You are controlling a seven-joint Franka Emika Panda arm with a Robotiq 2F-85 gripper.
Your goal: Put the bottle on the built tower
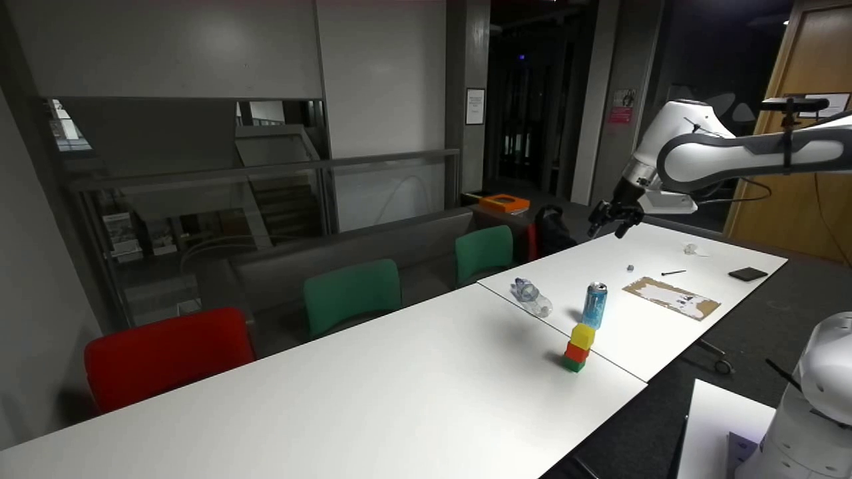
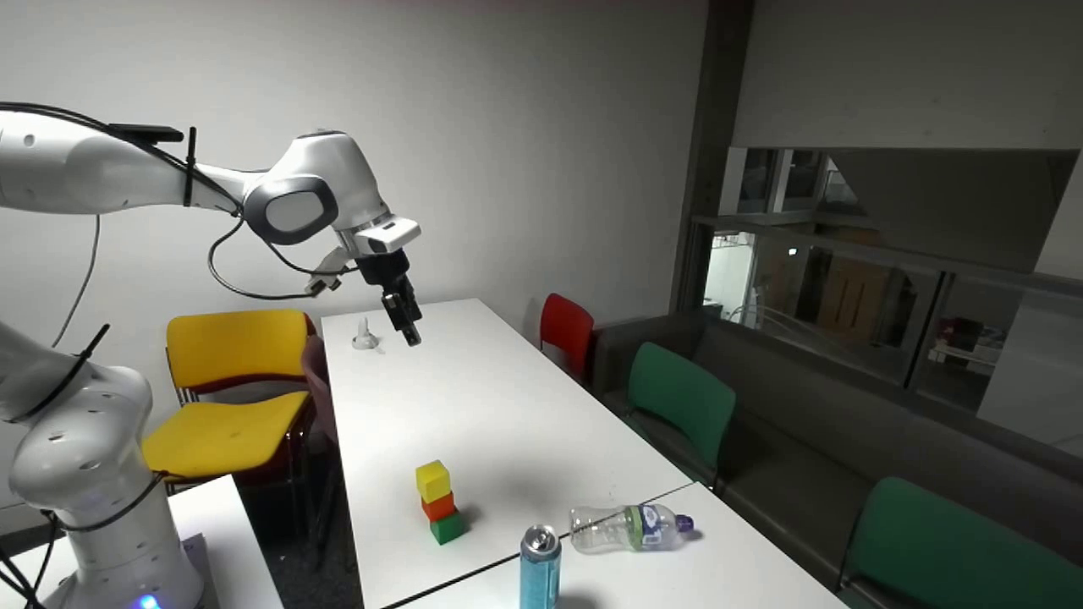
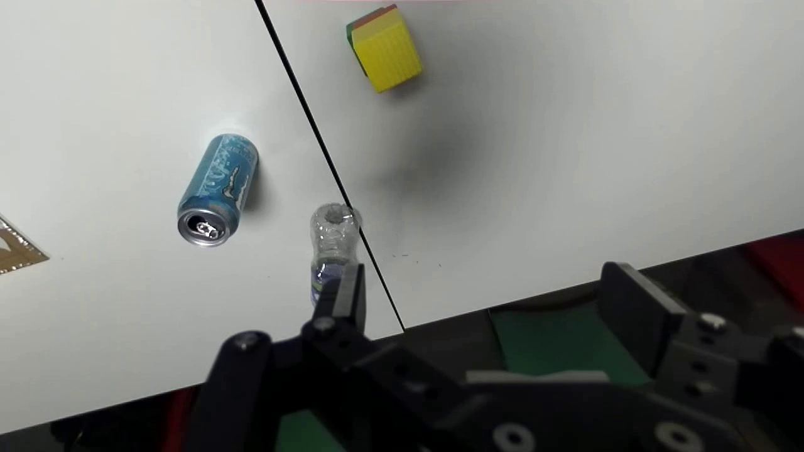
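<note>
In an exterior view, the gripper (image 1: pixel 606 231) hangs in the air; on the worktop (image 1: pixel 373 399), the bottle (image 1: pixel 532 299) lies on its side, left of the blue can (image 1: pixel 594 307) and the upright tower (image 1: pixel 577 350). In an exterior view, the bottle lies right of both, its purple cap (image 2: pixel 684 523) pointing right. In the wrist view, the gripper's fingers (image 3: pixel 634 307) are spread wide.

Tables (image 1: pixel 359 399), chairs (image 1: pixel 354 293) and a posted notice (image 1: pixel 474 106) suggest an office.
</note>
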